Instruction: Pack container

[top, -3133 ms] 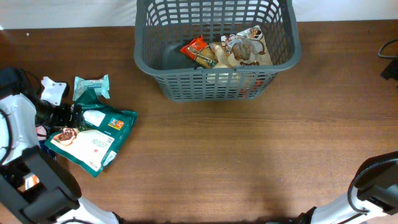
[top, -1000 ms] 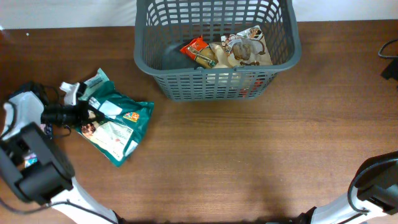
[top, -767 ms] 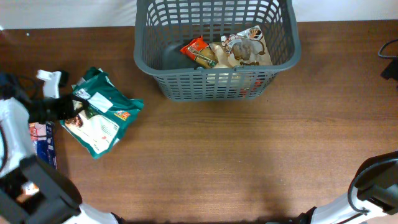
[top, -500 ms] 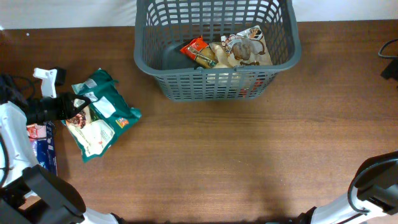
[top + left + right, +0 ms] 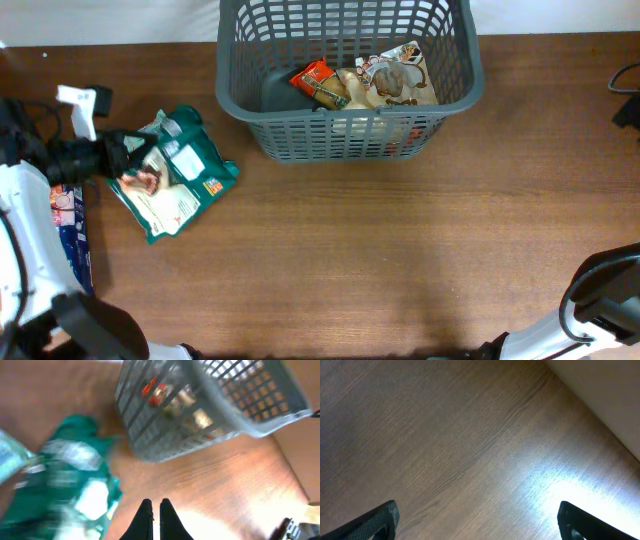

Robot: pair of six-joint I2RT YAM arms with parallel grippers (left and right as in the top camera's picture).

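Dark grey plastic lattice basket (image 5: 340,135): left of it my left pincer (image 5: 118,160) is shut beside a green foil packet (image 5: 175,185). My right pincer (image 5: 477,522) stands open.

- Worktop (image 5: 400,250): brown wood grain, smooth, satin sheen where light strikes.
- Container (image 5: 345,140), twelve o'clock: dark grey plastic, matt, smooth-moulded.
- Green packet (image 5: 175,185), nine o'clock: glossy crinkled film.
- Packets (image 5: 385,82) inside container: shiny printed film.
- Left claw (image 5: 153,507): black, matt.

No lettering on the green packet (image 5: 172,190) is legible.
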